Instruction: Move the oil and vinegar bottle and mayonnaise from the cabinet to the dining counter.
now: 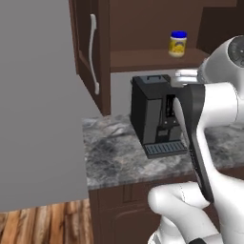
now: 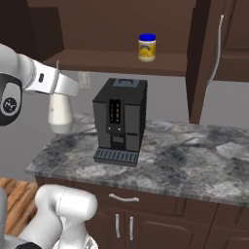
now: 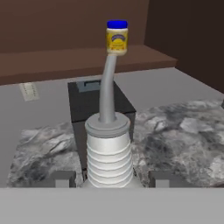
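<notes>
At the left of the right base view I see the oil and vinegar bottle [image 2: 60, 114], its wide pale body just under the white hand and beside the left end of the wall counter [image 2: 194, 155]. In the hand view the gripper [image 3: 110, 179] has that bottle between its jaws. A dark fingertip [image 3: 62, 178] sits at lower left and its partner at lower right, and the ribbed upper part fills the middle between them. The jaws stand partly closed around the bottle's upper part, and I judge this to be a hold, though I cannot make out the contact itself.

The bottle's long axis runs from the bottom centre of that frame up to the top centre, so the thin neck points away from the hand.

Further right in the right base view, the black coffee machine [image 2: 120, 119] stands at centre on the counter. Above and just right of it, the mayonnaise [image 2: 147, 47] stands upright on the shelf of the cabinet [image 2: 97, 59], well apart from the gripper.

In my judgement the bottle goes first: I should carry it off toward the dining counter, then return for the jar
</notes>
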Robot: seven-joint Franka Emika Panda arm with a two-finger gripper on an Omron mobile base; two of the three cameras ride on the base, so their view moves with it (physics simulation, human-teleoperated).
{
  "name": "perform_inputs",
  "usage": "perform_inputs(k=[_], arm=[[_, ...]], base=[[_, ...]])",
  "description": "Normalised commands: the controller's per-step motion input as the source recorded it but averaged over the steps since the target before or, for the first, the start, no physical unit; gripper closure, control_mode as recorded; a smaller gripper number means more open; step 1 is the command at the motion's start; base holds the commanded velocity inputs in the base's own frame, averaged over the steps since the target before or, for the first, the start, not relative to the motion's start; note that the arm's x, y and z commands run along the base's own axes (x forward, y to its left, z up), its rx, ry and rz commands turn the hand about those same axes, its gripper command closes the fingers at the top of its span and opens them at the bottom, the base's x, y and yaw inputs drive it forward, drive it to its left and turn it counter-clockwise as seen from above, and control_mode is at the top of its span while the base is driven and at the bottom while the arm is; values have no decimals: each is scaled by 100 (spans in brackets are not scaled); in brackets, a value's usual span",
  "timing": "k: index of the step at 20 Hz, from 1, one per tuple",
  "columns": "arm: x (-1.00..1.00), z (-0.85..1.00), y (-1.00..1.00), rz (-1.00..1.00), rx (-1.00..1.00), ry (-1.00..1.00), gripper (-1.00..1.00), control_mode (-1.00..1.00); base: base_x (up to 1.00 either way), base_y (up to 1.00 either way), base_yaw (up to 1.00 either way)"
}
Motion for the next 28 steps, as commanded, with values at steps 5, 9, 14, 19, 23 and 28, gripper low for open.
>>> perform_inputs(k=[5, 9, 14, 19, 23, 28], arm=[[0, 0, 0, 0, 0, 0, 100, 100], [0, 0, 0, 0, 0, 0, 100, 100], [0, 0, 0, 0, 0, 0, 100, 100], [0, 0, 0, 0, 0, 0, 100, 100], [0, 0, 0, 0, 0, 0, 100, 100], [0, 0, 0, 0, 0, 0, 100, 100]], base=[[-100, -13, -13], [-37, -5, -86], [-3, 0, -100], [0, 0, -100], [0, 0, -100], [0, 0, -99]])
